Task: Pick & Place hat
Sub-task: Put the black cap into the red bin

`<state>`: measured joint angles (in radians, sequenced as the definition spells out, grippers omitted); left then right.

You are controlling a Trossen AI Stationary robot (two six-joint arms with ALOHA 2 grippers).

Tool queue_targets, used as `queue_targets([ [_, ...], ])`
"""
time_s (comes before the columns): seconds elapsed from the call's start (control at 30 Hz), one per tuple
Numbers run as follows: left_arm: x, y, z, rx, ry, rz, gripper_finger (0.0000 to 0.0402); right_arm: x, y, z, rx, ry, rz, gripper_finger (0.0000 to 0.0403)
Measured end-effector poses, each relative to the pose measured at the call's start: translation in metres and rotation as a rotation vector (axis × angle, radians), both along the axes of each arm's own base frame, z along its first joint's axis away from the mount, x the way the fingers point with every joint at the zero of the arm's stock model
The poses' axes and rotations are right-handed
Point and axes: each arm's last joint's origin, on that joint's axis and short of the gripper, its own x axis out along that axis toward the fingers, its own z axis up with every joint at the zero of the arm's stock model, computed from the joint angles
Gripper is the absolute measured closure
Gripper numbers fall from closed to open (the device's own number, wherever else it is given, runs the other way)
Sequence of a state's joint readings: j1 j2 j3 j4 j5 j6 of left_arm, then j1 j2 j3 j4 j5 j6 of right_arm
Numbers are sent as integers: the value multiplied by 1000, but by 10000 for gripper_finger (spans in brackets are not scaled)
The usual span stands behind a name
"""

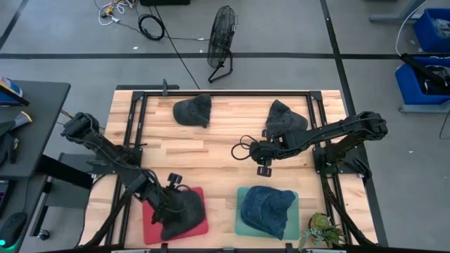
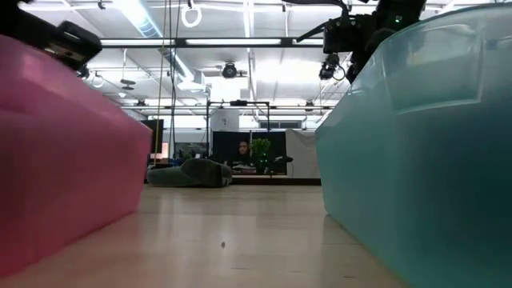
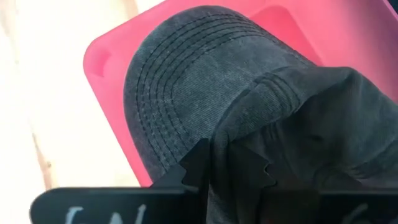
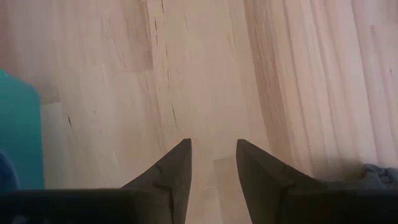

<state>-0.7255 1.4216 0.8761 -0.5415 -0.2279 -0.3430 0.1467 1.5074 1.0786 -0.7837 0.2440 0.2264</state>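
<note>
A dark grey hat [image 1: 184,213] [image 3: 186,81] lies on the pink tray [image 1: 151,223] [image 3: 106,56] at the table's near left. My left gripper [image 1: 171,188] [image 3: 236,171] is over the hat's crown, shut on its cloth. My right gripper [image 1: 264,167] [image 4: 213,149] hangs open over bare wood at mid-table, touching nothing. A blue hat [image 1: 266,209] lies on the teal tray [image 1: 242,223] [image 4: 15,130], near of the right gripper. Two more dark hats [image 1: 193,111] [image 1: 285,119] lie on the far part of the table. My left gripper pinches a raised fold of the crown cloth [image 3: 239,146], just behind the brim, between its two fingers [image 3: 196,168]. It comes at the fold slanting down from the table's left. The hat sits on the pink tray, its stitched brim [image 3: 165,106] pointing away from the fingers.
The pink tray [image 2: 64,144] and teal tray [image 2: 416,144] fill the near edge, with a strip of wood between them. A black frame [image 1: 211,93] runs round the tabletop. A small plant [image 1: 323,228] stands at the near right corner. A fan [image 1: 221,39] stands on the floor beyond.
</note>
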Motion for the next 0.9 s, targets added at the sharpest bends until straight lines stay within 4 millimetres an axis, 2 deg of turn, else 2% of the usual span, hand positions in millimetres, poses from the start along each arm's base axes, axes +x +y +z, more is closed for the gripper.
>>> queue_targets([
  [0.2,10,13,0,-20,4,98,335,0,0,0,0,0,-1,273],
  [0.4,15,20,0,-37,11,167,284,0,0,0,0,0,0,273],
  [0.57,14,20,0,-43,21,165,235,0,0,0,0,0,0,273],
  [0.7,15,16,2,-34,-3,82,217,0,0,0,0,0,0,273],
  [0.8,18,14,12,-21,-23,38,219,0,0,0,0,0,0,273],
  [0.9,22,15,34,18,-52,6,225,0,0,0,1,-1,1,273],
])
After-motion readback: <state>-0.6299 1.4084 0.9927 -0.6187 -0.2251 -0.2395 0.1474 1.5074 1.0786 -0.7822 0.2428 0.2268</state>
